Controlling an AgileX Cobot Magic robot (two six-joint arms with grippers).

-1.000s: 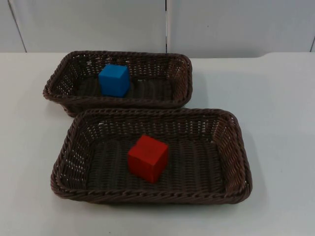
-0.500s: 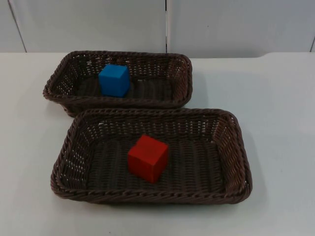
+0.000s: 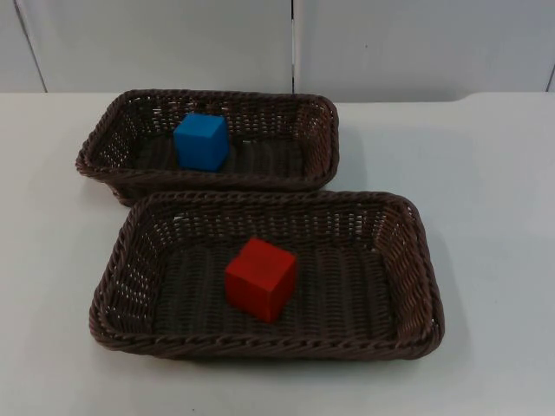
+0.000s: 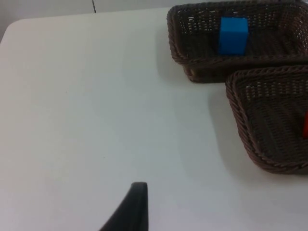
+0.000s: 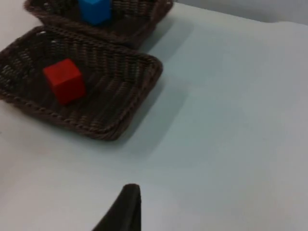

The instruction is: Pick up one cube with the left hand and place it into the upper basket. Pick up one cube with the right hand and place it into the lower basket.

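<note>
**Both cubes in their baskets, arms drawn back**

The blue cube [image 3: 202, 141] sits on the floor of the upper basket [image 3: 323, 143], toward its left half. The red cube [image 3: 260, 279] sits near the middle of the lower basket [image 3: 425, 277]. Neither cube touches a basket wall. The two baskets lie close together, the near rim of the upper one just beside the far rim of the lower one.

Judging from this layout, both placements look done and nothing is left to pick up; the next move, if any, calls only for the arms to wait clear of the baskets.

The left gripper [image 4: 132, 207] hangs over bare desk [image 3: 486, 173], well apart from the upper basket. The right gripper [image 5: 126, 207] hangs over bare desk too, well apart from the lower basket. Whether either set of jaws is released or clenched I cannot tell; neither holds a cube.

Open desk lies on both sides of the baskets, wider on the right. The grey wall [image 3: 173, 43] stands behind the upper basket.
</note>
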